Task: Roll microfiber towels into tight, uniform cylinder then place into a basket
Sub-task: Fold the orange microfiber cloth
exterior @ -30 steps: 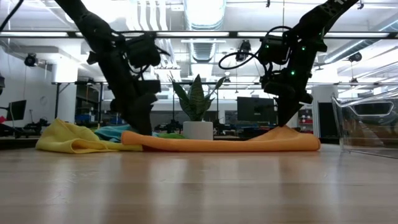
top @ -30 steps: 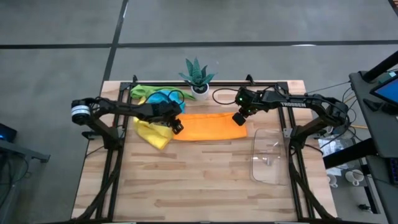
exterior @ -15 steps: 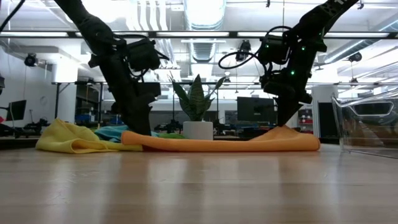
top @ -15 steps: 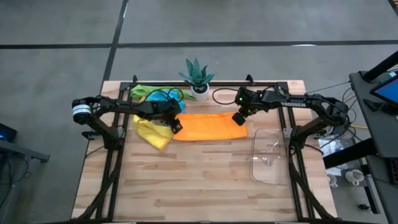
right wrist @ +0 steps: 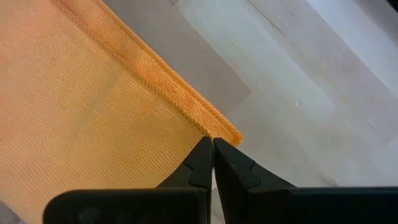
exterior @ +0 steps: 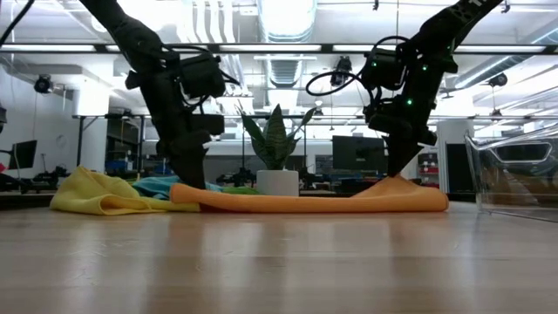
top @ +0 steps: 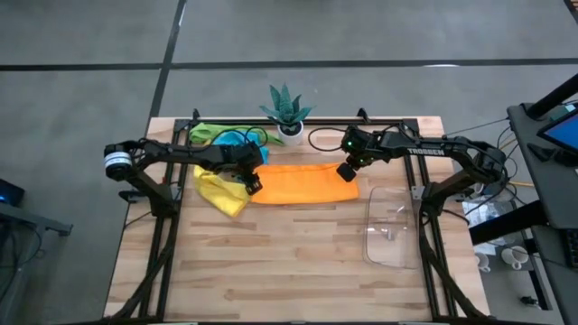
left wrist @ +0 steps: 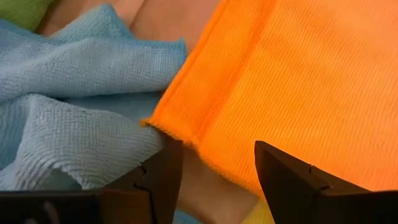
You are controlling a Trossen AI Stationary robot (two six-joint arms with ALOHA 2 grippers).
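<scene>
the left gripper (left wrist: 214,165) is held with its fingers apart, right over the near corner of the orange towel (top: 302,183). the blue towel (left wrist: 74,99) is bunched just beside it. the right gripper (right wrist: 213,158) is pinched together on the orange towel's far corner. the towel is laid flat between the two grippers. the basket (top: 395,227) is seen near the right gripper, with nothing in it. rolling has not been started, it seems. next, the left fingers likely need to be closed on that corner.
</scene>
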